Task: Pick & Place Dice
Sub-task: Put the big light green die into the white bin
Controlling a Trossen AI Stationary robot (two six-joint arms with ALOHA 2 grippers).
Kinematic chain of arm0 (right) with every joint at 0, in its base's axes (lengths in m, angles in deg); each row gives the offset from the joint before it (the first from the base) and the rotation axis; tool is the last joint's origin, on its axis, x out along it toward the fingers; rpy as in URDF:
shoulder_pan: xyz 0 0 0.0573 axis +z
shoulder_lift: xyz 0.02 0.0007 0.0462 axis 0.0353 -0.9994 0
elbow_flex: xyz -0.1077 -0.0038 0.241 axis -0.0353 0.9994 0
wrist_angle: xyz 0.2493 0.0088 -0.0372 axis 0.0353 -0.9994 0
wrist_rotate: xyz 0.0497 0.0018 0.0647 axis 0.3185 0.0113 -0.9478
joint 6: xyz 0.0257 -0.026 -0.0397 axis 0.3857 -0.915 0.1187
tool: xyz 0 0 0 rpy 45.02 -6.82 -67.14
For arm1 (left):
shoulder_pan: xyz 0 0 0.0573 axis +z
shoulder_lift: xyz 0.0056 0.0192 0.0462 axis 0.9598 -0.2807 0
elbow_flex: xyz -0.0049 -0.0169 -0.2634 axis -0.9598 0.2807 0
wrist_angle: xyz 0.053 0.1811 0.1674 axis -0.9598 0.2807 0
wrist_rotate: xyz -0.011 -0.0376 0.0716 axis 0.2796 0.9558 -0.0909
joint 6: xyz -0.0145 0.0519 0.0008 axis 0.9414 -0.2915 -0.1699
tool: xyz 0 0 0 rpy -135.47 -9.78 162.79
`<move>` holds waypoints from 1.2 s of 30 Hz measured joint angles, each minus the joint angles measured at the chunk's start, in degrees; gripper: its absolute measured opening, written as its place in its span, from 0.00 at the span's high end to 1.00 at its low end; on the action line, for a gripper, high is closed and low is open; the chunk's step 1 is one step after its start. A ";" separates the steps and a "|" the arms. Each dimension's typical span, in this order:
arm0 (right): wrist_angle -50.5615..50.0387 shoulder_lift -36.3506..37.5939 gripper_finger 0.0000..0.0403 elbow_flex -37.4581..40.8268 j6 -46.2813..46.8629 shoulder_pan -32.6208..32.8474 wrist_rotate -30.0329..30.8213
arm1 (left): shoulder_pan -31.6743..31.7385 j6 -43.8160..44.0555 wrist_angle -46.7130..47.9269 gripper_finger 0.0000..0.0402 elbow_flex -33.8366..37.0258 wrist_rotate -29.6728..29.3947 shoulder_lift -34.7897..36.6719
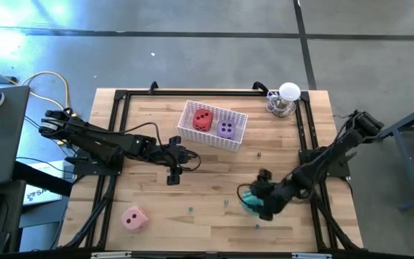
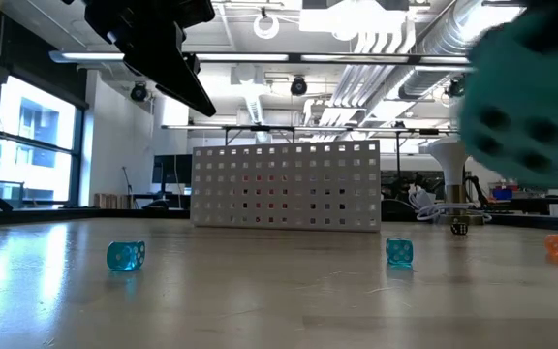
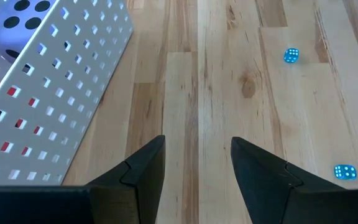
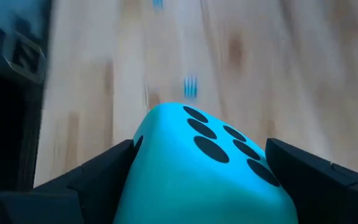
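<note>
Teal die [image 4: 204, 168]: clamped between right gripper [image 1: 254, 203] fingers, near the table's front right, lifted clear of the wood.
Handling: likely light, soft, squashy; flat opposite faces best for a hold.
Left gripper [image 3: 197, 168]: fingers apart, empty, beside the basket [image 1: 237, 137].
Basket contents: red die [image 1: 202, 119], purple die [image 1: 226, 129].
Pink die [image 1: 134, 219]: front left, untouched.

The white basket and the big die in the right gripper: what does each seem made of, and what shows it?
White basket: probably rigid plastic or painted sheet metal, with smooth matte walls and punched square holes. Teal die: seemingly soft foam, with rounded corners and a matte skin, held between the right gripper's fingers.
</note>
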 joint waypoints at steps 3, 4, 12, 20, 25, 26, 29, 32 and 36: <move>7.96 3.35 0.17 -0.02 -13.84 -5.04 -0.13 | -0.01 0.00 0.00 0.56 0.00 -0.02 0.00; 10.60 4.43 0.17 -0.05 -18.06 -7.05 -0.65 | 0.00 0.00 0.00 0.56 0.00 -0.01 0.00; 23.11 10.55 0.17 -0.12 -36.87 -24.53 -4.05 | 0.00 -0.02 0.00 0.56 0.00 -0.02 0.00; 24.51 7.69 0.17 -0.07 -36.27 -40.38 -7.23 | 0.00 -0.04 0.00 0.56 -0.01 -0.01 0.00; 26.42 6.23 0.16 -0.11 -36.03 -45.07 -7.28 | -0.02 -0.04 0.00 0.56 0.00 0.00 0.00; 26.21 5.92 0.15 -0.11 -36.03 -45.79 -7.24 | -0.01 -0.04 0.00 0.56 0.00 0.00 0.00; 26.13 4.50 0.12 -0.11 -35.31 -47.63 -7.41 | 0.00 -0.04 0.01 0.56 0.00 0.00 0.00; 26.02 3.02 0.08 -0.11 -34.19 -48.89 -7.44 | -0.01 -0.04 0.01 0.56 0.00 0.00 0.00; 25.71 0.73 0.03 -0.11 -36.07 -49.69 -7.19 | 0.00 -1.44 0.01 0.56 0.00 0.00 0.00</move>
